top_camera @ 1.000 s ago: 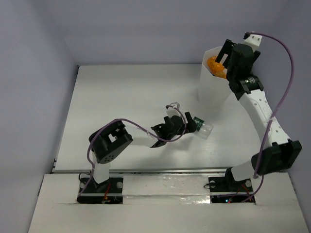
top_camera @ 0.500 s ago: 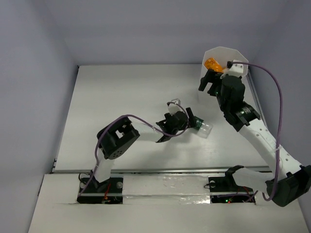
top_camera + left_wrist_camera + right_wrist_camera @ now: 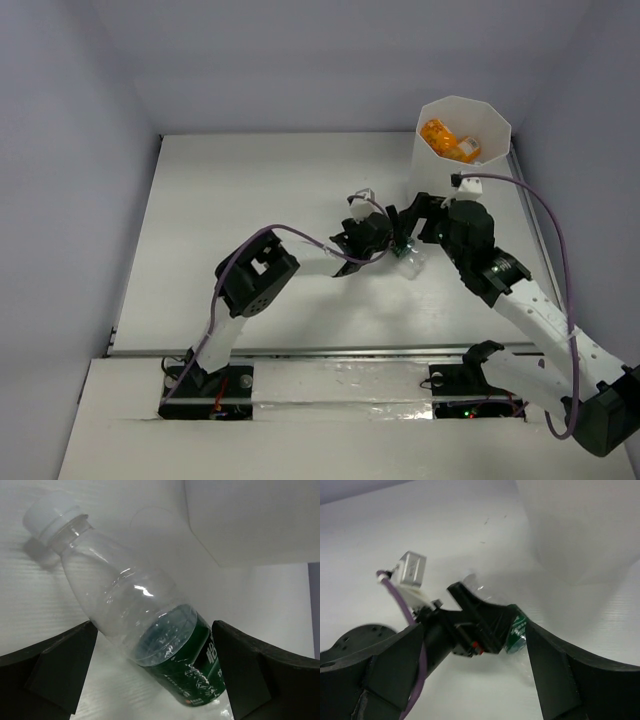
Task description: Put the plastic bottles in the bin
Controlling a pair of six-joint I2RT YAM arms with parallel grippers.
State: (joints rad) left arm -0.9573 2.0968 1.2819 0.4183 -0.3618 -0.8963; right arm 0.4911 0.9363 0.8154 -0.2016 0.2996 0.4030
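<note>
The left gripper has its fingers spread to full width, one on each side of a clear plastic bottle that lies on the table. Only the left wrist view shows this bottle in full: white cap pointing away from the gripper, green label at the near end, body at a slant between the fingers. Whether either pad touches the bottle cannot be determined. The right gripper also has its jaws wide apart and holds nothing. Its wrist view looks between its own fingers onto the left gripper, with the green label and clear parts of the bottle showing beyond it. The top view shows the two grippers close together, nose to nose over the bottle, which is partly hidden there. The bin stands upright at the far right corner of the table, just beyond the right gripper. Only the top view shows inside it: two orange bottles. Both wrist views show only its outer wall.
</note>
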